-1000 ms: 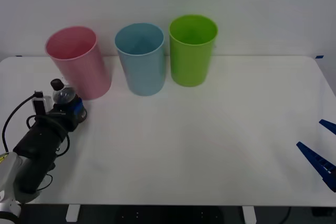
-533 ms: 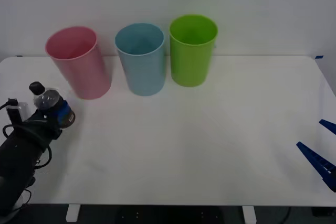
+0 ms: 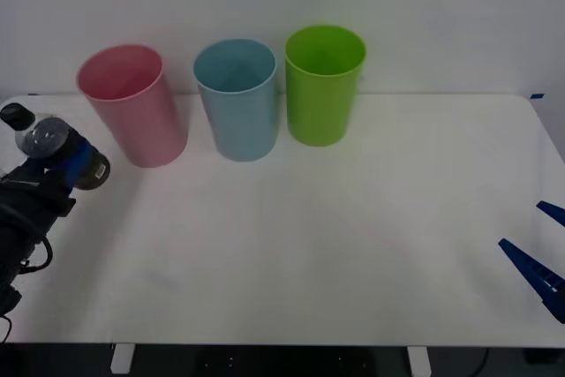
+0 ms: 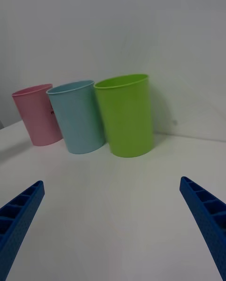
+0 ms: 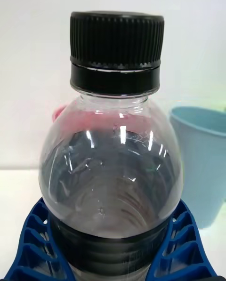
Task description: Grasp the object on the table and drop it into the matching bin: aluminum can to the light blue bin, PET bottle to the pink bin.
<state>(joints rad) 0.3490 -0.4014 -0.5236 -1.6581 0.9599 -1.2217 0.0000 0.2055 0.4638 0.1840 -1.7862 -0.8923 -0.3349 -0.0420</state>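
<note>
The left end effector [image 3: 60, 158] is up off the bench [image 3: 353, 245] by its left edge, its blue fingers [image 5: 35, 243] clamped around the body of the PET bottle [image 3: 42, 137]. The bottle is in the air, black cap [image 5: 117, 50] uppermost and leaning away toward the far left corner. It sits just to the left of the pink bin [image 3: 132, 103], its cap above the level of that bin's rim, not over its mouth.

From the left wrist, the clear shoulder of the bottle and its dark label fill the grip, with the light blue bin [image 5: 202, 158] behind it to one side.

The three bins stand in a row along the far edge of the bench: pink, light blue, then a green bin [image 3: 323, 84].

The right end effector [image 3: 538, 267] waits at the right edge of the bench, near the front corner, its fingers [image 4: 205, 217] spread wide with nothing between them.
</note>
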